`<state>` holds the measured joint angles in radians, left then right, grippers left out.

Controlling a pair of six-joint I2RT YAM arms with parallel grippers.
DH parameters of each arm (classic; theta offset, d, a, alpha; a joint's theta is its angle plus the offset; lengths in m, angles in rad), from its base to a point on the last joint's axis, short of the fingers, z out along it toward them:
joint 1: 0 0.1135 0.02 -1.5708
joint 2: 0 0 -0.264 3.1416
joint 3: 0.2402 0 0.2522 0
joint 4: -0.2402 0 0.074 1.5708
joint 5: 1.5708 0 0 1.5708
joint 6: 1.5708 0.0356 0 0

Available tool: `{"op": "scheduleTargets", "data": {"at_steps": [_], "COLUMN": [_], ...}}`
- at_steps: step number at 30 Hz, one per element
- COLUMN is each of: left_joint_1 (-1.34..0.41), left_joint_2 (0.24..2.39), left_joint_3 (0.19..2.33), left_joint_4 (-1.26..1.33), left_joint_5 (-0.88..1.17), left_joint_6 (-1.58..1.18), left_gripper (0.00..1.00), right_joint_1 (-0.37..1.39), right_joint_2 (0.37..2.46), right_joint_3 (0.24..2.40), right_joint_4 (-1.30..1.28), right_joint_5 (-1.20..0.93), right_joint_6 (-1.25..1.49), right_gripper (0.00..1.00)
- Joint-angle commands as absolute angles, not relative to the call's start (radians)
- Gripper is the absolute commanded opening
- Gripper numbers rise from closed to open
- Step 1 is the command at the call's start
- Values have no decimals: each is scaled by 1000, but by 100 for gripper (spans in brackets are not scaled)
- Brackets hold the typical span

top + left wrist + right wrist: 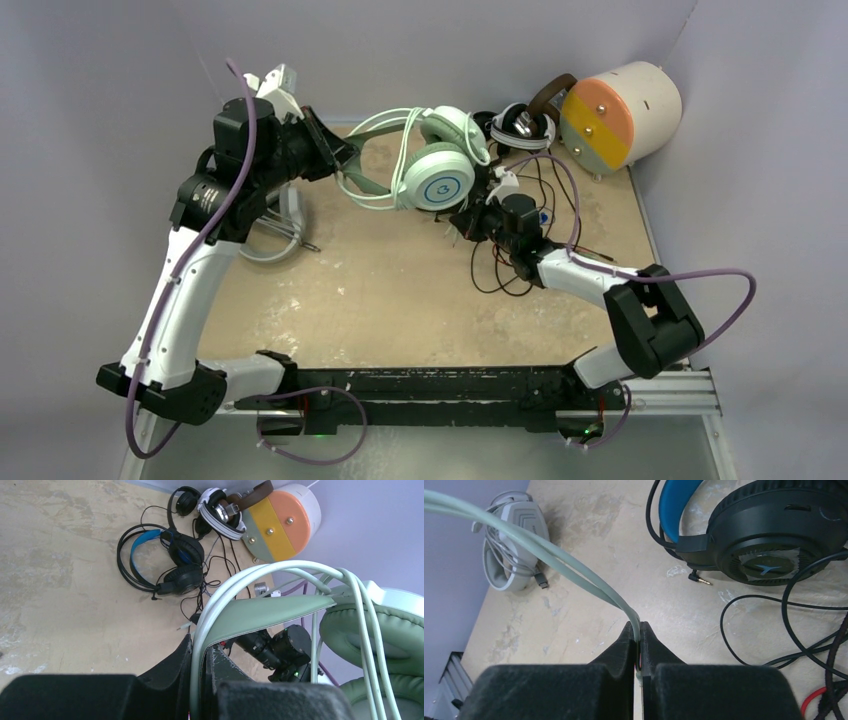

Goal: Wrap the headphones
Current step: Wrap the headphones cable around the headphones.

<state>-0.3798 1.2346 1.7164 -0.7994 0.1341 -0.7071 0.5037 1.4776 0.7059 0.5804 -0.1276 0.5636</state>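
Right gripper pinches mint cable, holds it out for winding. Left gripper clamps mint-green headphones by headband, raised at 12 o'clock. Black-blue headset lies loose at 1 o'clock.

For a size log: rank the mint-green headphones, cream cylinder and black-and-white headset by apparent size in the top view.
1. Mint-green headphones and cream cylinder: about alike; the headphones are held up, nearer the camera.
2. Black-and-white headset: smallest.
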Motion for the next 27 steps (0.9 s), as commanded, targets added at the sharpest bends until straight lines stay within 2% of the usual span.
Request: {"op": "scheduleTargets", "data": {"at_steps": [1,10,17,27], "left_joint_1": [-372,-370,-364,-364], "left_joint_2": [1228,1297,1341,1353], "left_joint_3": [1712,1683,1643,1511], "left_joint_4": [-643,-681,-670,-644], "left_joint_5": [82,-91,-293,-517], "left_joint_6": [-812,-925,-1027,-1039], "left_gripper": [0,0,0,0], "right_joint_1": [510,646,853,982], "right_joint_2": [1441,1297,1285,1107], "right_joint_3": [703,638,730,794], "right_joint_4": [610,466,285,69], "right_joint_5": [-197,-234,-212,-239], "right_joint_6": [569,579,577,527], "right_gripper": [0,0,0,0]}}
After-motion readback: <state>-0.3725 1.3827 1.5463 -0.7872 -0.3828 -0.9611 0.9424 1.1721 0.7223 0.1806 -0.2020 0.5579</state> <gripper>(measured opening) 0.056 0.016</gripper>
